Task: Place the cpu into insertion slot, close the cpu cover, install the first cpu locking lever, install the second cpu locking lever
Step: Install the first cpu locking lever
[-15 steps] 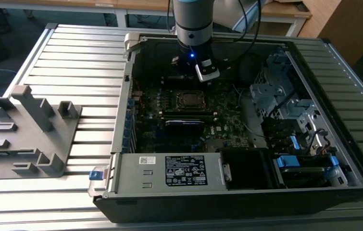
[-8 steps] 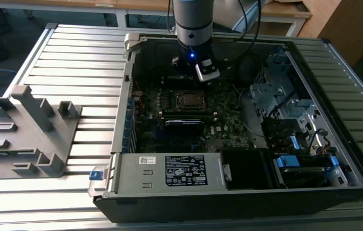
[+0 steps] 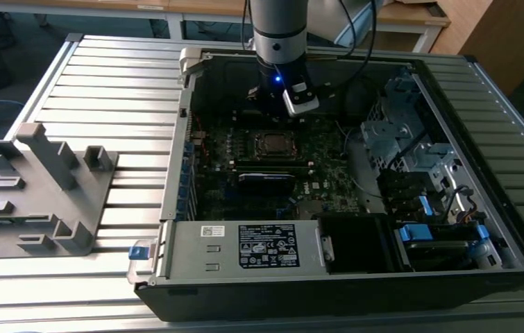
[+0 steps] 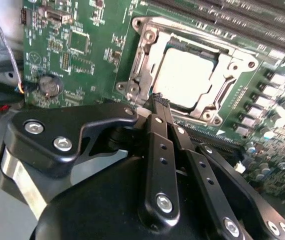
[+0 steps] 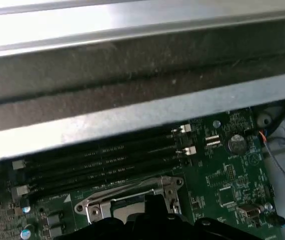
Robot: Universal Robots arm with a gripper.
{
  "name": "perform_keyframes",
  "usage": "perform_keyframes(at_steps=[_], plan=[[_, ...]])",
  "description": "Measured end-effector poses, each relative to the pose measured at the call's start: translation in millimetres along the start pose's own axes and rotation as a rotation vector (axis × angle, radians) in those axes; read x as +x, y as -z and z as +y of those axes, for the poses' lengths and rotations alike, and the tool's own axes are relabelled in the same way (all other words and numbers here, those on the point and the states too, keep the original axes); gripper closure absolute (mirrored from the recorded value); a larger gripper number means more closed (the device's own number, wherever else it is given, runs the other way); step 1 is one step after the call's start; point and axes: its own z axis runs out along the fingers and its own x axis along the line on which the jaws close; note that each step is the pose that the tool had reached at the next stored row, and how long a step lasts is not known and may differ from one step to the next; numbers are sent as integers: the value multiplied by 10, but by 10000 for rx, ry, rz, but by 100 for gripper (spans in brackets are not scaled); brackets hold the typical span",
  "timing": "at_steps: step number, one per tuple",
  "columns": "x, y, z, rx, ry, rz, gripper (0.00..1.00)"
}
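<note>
Dull grey metal top of the cpu point(image 4: 186, 75) sits flat in the insertion slot point(image 4: 147, 37), showing through the window of the cpu cover point(image 4: 222, 92), upper centre-right of the second wrist view. Cover is a thin silver frame, lying down flat over the chip, screws at its corners. Chip and frame are near square, no clear long axis; in that view their edges run skewed to the frame, one corner aimed at the lower right. Green motherboard point(image 4: 82, 45) around it, coin cell point(image 4: 49, 85) at centre left, black memory slots point(image 4: 222, 12) across the upper right. Gripper point(image 4: 158, 101) is black, fingers pressed together to a closed tip with nothing between them, tip right at the near edge of the cover; can't tell if it touches. In the first wrist view the cover point(image 5: 132, 192) shows at lower centre, partly hidden by the dark gripper body, with the long memory slots point(image 5: 102, 160) just above it and the case wall point(image 5: 132, 115) across the upper frame. Exterior view: arm point(image 3: 278, 35) comes down from top centre into the open computer case point(image 3: 173, 208), slot point(image 3: 272, 142) at frame centre just below the gripper point(image 3: 291, 111). Grey fixture point(image 3: 39, 187) on the slatted table point(image 3: 104, 76), centre left.
</note>
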Motion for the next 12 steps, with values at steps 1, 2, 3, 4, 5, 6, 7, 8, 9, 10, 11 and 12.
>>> perform_keyframes(at_steps=[1,2,3,4,5,6,7,8,9,10,11,12], plan=[[0,0,0,1,1,0,89],[0,0,0,1,3,0,89],[0,-1,0,-4,18,2,89],[1,-1,0,-11,57,6,89],[0,-2,0,-22,131,12,89],[1,-2,0,-37,231,21,89],[1,-3,0,-56,353,31,89],[1,-4,0,-76,488,43,89],[1,-5,0,-93,616,54,89],[1,-6,0,-87,679,55,89],[1,-5,0,-54,698,52,89],[1,-5,0,-42,701,50,89]])
